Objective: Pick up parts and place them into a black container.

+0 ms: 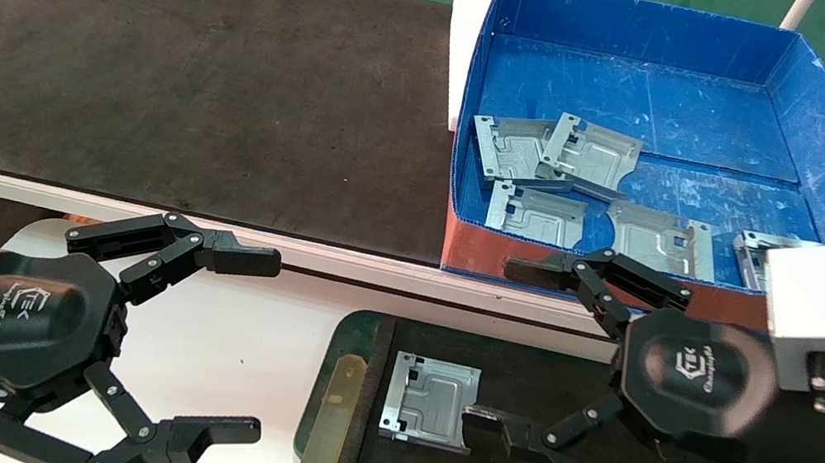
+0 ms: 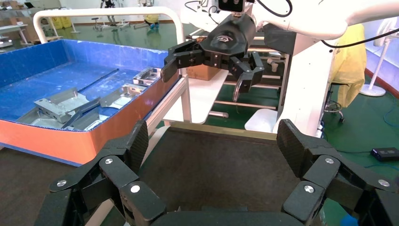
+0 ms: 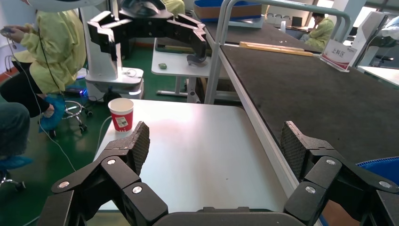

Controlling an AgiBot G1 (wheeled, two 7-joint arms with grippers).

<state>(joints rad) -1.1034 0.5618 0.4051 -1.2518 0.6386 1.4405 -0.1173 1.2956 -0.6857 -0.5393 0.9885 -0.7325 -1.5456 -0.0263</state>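
The wide shallow black container with the dark green rim (image 1: 336, 412) holds one silver-grey stamped metal plate (image 1: 430, 400) near its left edge; the matte floor to that plate's right lies under the spread-fingered right gripper (image 1: 498, 345). The blue box's reddish front wall (image 1: 476, 249) stands between container and loose plates (image 1: 589, 154). The white tabletop (image 1: 257, 356) left of the container lies bare between the open left gripper's (image 1: 251, 347) fingers.

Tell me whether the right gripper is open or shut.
Open: the right gripper has its fingers spread wide, holding nothing, one fingertip beside the part in the black container.
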